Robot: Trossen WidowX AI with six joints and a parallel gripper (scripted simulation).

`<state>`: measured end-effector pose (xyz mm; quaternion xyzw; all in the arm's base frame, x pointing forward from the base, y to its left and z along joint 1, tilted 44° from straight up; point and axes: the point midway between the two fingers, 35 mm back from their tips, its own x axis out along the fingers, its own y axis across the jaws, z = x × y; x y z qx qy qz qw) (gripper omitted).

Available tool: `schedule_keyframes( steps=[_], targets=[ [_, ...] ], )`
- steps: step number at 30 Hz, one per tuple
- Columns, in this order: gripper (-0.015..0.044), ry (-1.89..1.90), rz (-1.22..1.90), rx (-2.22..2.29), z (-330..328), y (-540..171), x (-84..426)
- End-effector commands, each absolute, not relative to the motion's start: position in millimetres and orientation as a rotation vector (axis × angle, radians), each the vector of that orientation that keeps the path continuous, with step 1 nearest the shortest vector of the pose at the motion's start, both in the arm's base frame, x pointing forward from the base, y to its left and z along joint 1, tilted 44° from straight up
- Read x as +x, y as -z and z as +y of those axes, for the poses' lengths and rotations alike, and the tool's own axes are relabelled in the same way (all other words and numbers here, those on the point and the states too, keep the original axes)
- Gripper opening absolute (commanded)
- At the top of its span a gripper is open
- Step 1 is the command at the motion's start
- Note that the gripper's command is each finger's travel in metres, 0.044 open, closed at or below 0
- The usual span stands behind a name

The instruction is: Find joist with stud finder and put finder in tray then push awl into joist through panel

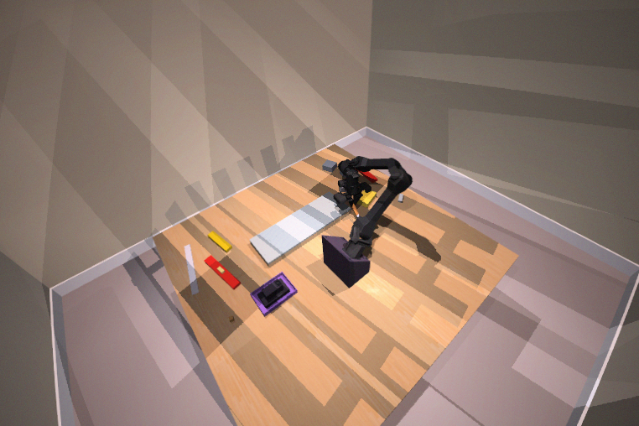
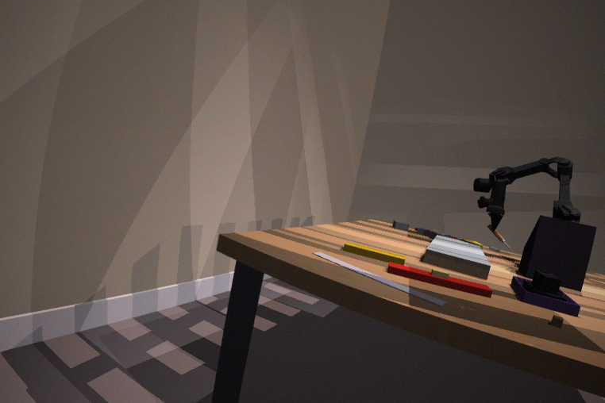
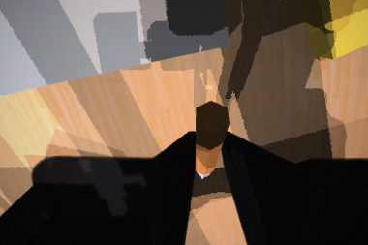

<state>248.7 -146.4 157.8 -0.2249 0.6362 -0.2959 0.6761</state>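
Observation:
My gripper (image 1: 353,205) (image 2: 495,228) (image 3: 207,138) is shut on the awl's orange handle. The awl (image 1: 355,211) (image 2: 498,235) (image 3: 212,125) hangs tilted above the table beside the panel's far end, its thin metal tip slanting downward in the exterior view. In the wrist view the handle's dark end faces the camera and the metal shaft is mostly hidden. The grey floor panel (image 1: 293,227) (image 2: 456,251) (image 3: 29,55) lies flat; no hole can be made out in its visible top. The black stud finder (image 1: 273,291) (image 2: 545,281) sits in the purple tray (image 1: 258,304) (image 2: 547,304).
A yellow bar (image 1: 220,241) (image 2: 373,252), a red level (image 1: 229,277) (image 2: 415,274) and a pale strip (image 1: 190,268) (image 2: 379,278) lie beyond the panel's near end. A yellow block (image 1: 368,198) (image 3: 353,21), a red piece (image 1: 369,175) and a grey block (image 1: 329,165) (image 2: 400,224) lie near the far end.

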Motion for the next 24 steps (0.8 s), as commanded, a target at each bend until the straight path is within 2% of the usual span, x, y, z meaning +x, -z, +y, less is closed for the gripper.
schedule_keyframes(
  steps=[1, 7, 24],
  targets=[
    [0.0, 0.674, 1.419, -0.507, -139, -171, 246],
    [0.0, 0.64, 1.378, -0.534, -134, -155, 260],
    [0.0, 0.441, 1.043, -0.683, -57, -103, 323]
  ],
)
